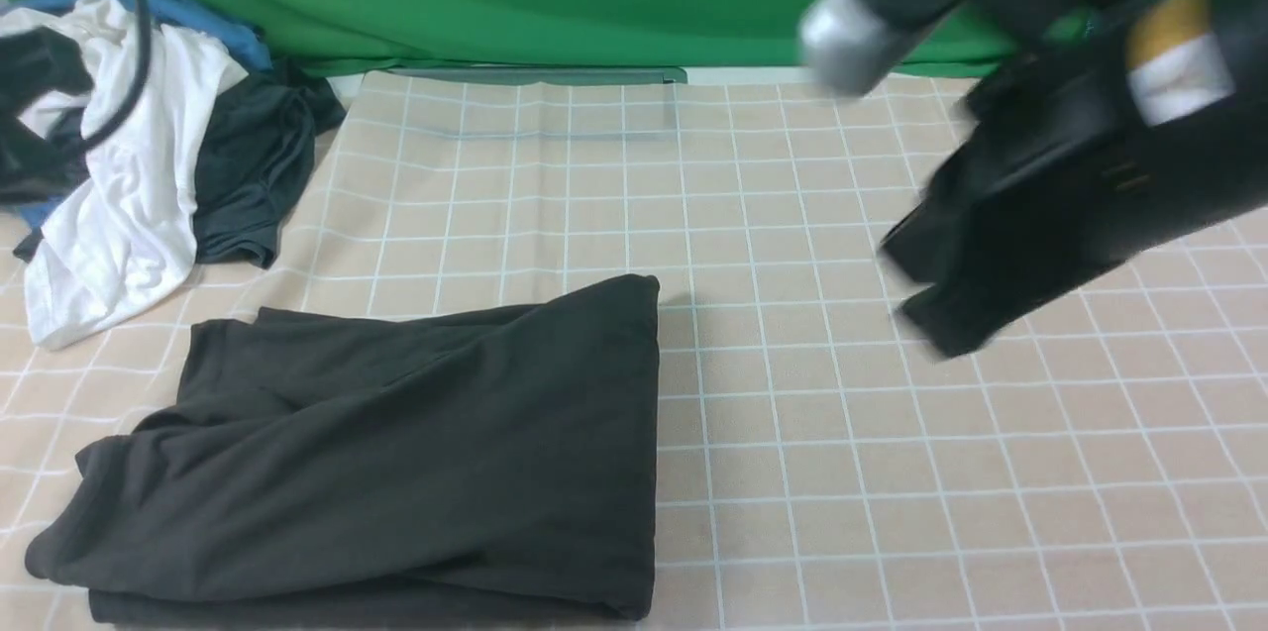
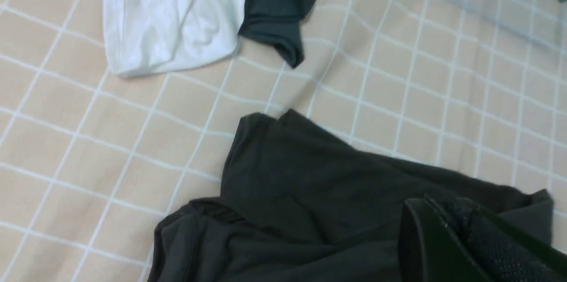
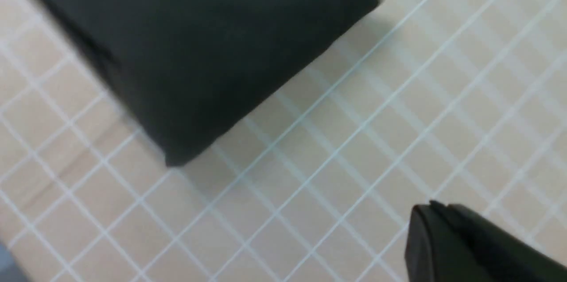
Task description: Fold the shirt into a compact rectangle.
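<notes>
black and blurred, the right claw (image 1: 926,299) hangs with jaws together and empty over bare checked tabletop (image 1: 892,473), well apart from the shirt (image 1: 396,453). the left claw (image 2: 443,233), also pressed together, seems to hover above the folded shirt's rumpled edge, near the white garment (image 1: 129,185).

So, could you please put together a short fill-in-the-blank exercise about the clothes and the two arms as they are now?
1. The folded shirt on the checked cloth is ____ in colour.
2. The right gripper hangs above the cloth on the shirt's ____ side.
3. In the far left pile, the white garment lies beside a dark ____ garment.
4. Both grippers have their jaws ____; the left gripper is near the shirt.

Missing words: black; right; grey; shut
</notes>
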`<act>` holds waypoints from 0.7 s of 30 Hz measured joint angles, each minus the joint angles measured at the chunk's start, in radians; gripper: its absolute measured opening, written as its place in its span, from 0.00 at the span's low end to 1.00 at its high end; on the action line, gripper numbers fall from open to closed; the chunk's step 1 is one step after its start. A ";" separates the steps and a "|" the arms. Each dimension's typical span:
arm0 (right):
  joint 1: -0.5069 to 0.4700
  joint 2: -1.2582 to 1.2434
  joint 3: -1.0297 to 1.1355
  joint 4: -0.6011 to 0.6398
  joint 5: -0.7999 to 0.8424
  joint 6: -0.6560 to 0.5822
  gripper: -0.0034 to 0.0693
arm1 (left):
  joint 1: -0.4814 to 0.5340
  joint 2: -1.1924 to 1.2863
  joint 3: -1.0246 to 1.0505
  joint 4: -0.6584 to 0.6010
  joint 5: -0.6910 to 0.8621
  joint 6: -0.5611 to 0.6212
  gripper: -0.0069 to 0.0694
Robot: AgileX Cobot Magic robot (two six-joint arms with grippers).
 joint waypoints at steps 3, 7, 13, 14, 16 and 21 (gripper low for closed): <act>0.000 -0.095 0.000 -0.015 0.000 0.009 0.08 | 0.000 -0.038 0.022 -0.018 -0.032 0.003 0.11; 0.000 -0.276 0.032 -0.039 -0.043 0.023 0.08 | 0.000 -0.116 0.157 -0.075 -0.159 0.031 0.11; 0.000 -0.540 0.225 -0.049 -0.198 0.030 0.08 | 0.000 -0.217 0.406 -0.107 -0.412 0.071 0.11; 0.000 -0.584 0.269 -0.049 -0.234 0.030 0.08 | 0.000 -0.228 0.428 -0.108 -0.435 0.072 0.11; 0.000 -0.662 0.347 -0.053 -0.295 0.030 0.08 | 0.000 -0.239 0.465 -0.112 -0.476 0.073 0.11; 0.000 -0.864 0.509 -0.064 -0.366 0.037 0.08 | 0.000 -0.244 0.505 -0.114 -0.502 0.074 0.11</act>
